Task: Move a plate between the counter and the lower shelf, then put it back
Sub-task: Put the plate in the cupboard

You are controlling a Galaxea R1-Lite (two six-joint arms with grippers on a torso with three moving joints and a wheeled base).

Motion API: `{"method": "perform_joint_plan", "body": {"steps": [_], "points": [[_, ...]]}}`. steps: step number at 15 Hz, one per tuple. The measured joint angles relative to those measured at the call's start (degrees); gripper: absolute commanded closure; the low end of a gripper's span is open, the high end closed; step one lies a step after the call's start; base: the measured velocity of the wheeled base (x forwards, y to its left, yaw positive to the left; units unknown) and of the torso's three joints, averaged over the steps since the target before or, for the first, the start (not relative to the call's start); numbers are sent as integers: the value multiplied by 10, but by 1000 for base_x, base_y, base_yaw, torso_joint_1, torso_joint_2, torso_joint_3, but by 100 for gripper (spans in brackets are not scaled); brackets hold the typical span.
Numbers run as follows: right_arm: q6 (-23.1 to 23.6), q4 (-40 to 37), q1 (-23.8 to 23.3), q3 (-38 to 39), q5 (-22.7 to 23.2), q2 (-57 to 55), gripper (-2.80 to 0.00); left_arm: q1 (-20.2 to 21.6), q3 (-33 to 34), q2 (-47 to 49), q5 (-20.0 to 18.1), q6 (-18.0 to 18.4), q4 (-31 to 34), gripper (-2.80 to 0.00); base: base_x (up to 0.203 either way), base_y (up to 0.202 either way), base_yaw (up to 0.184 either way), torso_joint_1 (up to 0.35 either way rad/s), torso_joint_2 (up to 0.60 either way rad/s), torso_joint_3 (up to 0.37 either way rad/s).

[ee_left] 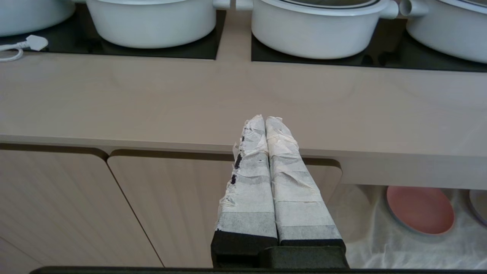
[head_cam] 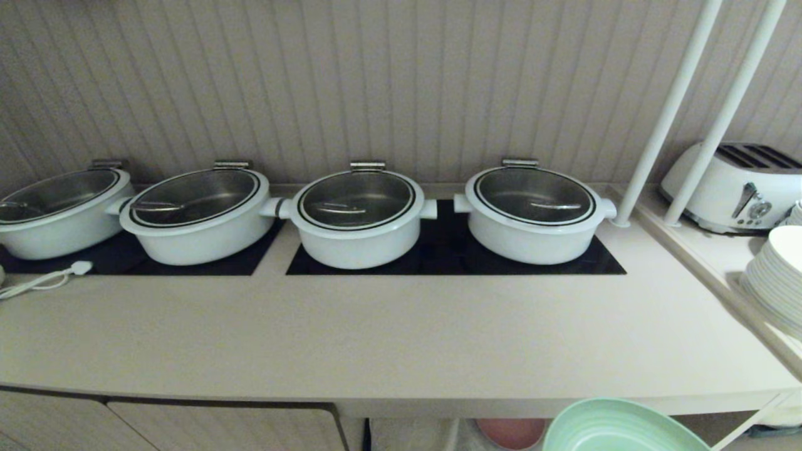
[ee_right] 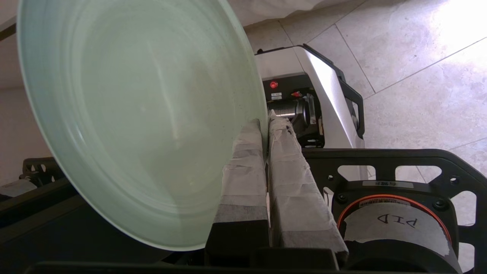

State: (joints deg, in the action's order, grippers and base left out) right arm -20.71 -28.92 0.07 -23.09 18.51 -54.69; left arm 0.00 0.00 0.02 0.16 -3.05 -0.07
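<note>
- mint-green round plate (head_cam: 620,429) with its low raised rim sits right under our head camera, below the counter's front edge, off to the right and clear of the worktop.
- we see our right gripper (ee_right: 266,123) clamped on that plate's rim, one taped finger on either side of the edge, with the plate held tilted on its side in the wrist view.
- behind the held plate we catch our own wheeled base (ee_right: 315,106) and the pale tiled floor (ee_right: 418,68).
- our left gripper (ee_left: 265,121) hangs in front of the beige cabinet doors (ee_left: 171,205), its white-taped fingers pressed together on nothing.
- long pale beige counter (head_cam: 388,338) runs across in front of us, bare along its front strip.
- four white lidded pots (head_cam: 357,219) stand in a row on the inset black glass cooktop panels (head_cam: 451,260) at the back.
- a white plug and cord (head_cam: 44,279) lies at the counter's left end.
- beige-walled lower shelf (ee_left: 365,228), lined with wrinkled white cloth, shows under the counter, and a round pink plate (ee_left: 419,209) rests in one of its hollows.
- on the right, a raised beige ledge (head_cam: 702,250) carries a white toaster (head_cam: 733,188) and a stack of white plates (head_cam: 777,275), beside two white poles (head_cam: 670,106).
</note>
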Motion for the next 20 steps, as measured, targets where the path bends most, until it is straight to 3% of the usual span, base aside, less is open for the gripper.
{"method": "perform_joint_plan", "body": {"steps": [20], "points": [[-1,2,-3,-2,7,-2,0,0,0,0,0,0,0,0,0,0,0,0,0,0]]}}
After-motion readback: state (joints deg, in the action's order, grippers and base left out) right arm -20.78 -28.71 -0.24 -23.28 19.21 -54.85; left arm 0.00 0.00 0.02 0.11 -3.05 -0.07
